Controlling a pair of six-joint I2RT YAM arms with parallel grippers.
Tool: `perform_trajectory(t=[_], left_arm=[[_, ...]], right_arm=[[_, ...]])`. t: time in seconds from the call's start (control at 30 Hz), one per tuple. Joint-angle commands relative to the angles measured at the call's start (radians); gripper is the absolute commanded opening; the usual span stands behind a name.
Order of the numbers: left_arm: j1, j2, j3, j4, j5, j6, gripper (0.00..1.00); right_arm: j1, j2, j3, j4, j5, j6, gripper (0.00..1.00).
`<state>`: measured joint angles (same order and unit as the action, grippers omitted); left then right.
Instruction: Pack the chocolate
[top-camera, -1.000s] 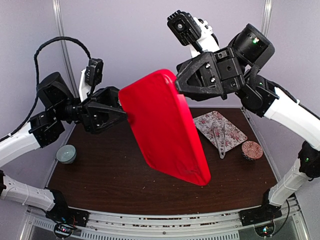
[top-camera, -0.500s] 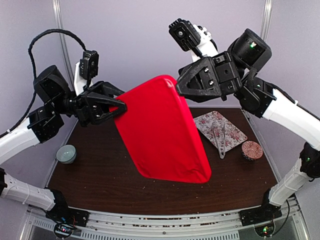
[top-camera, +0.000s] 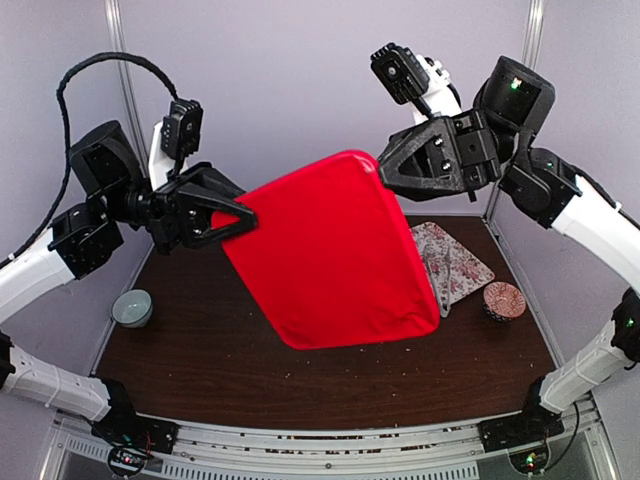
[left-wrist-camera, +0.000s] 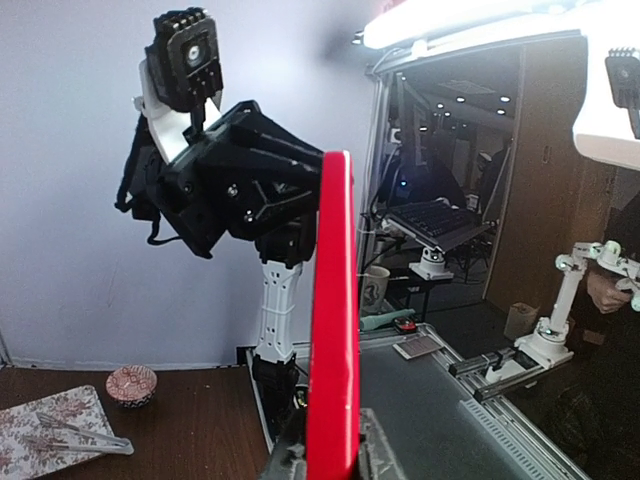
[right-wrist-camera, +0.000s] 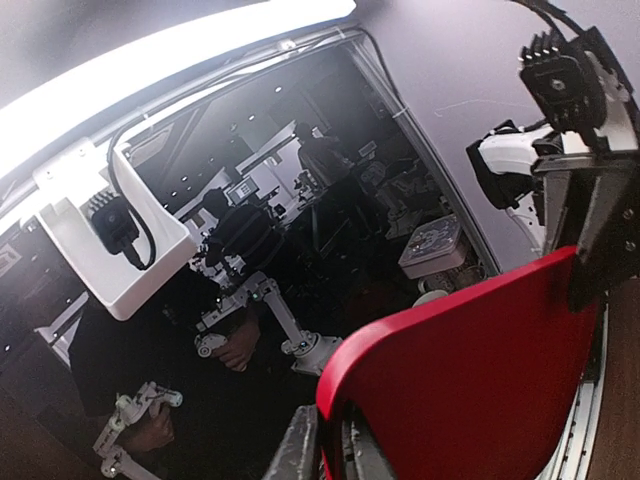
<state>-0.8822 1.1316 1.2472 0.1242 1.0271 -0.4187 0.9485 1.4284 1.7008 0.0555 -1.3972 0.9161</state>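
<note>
A large red tray (top-camera: 330, 250) hangs in the air over the table, tilted with its flat side toward the top camera. My left gripper (top-camera: 240, 215) is shut on its left edge. In the left wrist view the red tray (left-wrist-camera: 332, 320) stands edge-on, pinched in my left gripper (left-wrist-camera: 330, 465). My right gripper (top-camera: 385, 165) sits at the tray's top right corner. In the right wrist view the red tray (right-wrist-camera: 480, 380) has its rim inside my right gripper (right-wrist-camera: 335, 450), with a thin dark gap on one side. The chocolate is out of view.
On the brown table (top-camera: 250, 380), a patterned rectangular plate (top-camera: 462, 265) with metal tongs (top-camera: 441, 290) lies at the back right. A round patterned bowl (top-camera: 503, 300) sits beside it. A small grey bowl (top-camera: 132, 307) stands at the left edge.
My left gripper has closed onto the tray's left edge. The tray has swung from a steep diagonal to face the top camera more squarely, and my right arm has shifted right.
</note>
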Motion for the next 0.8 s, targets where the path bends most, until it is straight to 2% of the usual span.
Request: perform_trajectory(t=[0.0, 0.07, 0.13, 0.23, 0.27, 0.3, 0.37, 0.47, 0.77], left_arm=[[0.000, -0.025, 0.045, -0.069, -0.095, 0.038, 0.08], [0.003, -0.031, 0.047, -0.085, -0.120, 0.039, 0.08], [0.020, -0.032, 0.046, -0.090, -0.136, 0.026, 0.06], [0.054, -0.028, 0.041, -0.097, -0.160, -0.001, 0.04], [0.070, -0.027, 0.036, -0.094, -0.170, -0.014, 0.04], [0.089, -0.028, 0.028, -0.089, -0.183, -0.031, 0.04], [0.143, -0.033, 0.000, -0.053, -0.202, -0.084, 0.04], [0.207, -0.042, -0.049, -0.036, -0.264, -0.128, 0.04], [0.330, 0.009, -0.140, 0.035, -0.395, -0.252, 0.06]], right_arm=[[-0.091, -0.046, -0.041, -0.338, 0.143, -0.242, 0.17], [-0.149, -0.074, -0.072, -0.449, 0.200, -0.324, 0.29], [-0.220, -0.108, -0.137, -0.465, 0.240, -0.331, 0.33], [-0.371, -0.154, -0.235, -0.471, 0.342, -0.309, 0.45], [-0.421, -0.166, -0.266, -0.481, 0.382, -0.300, 0.54], [-0.469, -0.167, -0.292, -0.504, 0.425, -0.305, 0.59], [-0.548, -0.148, -0.321, -0.584, 0.514, -0.356, 0.62], [-0.599, -0.070, -0.315, -0.722, 0.667, -0.462, 0.66], [-0.599, 0.278, -0.151, -0.830, 0.902, -0.619, 0.72]])
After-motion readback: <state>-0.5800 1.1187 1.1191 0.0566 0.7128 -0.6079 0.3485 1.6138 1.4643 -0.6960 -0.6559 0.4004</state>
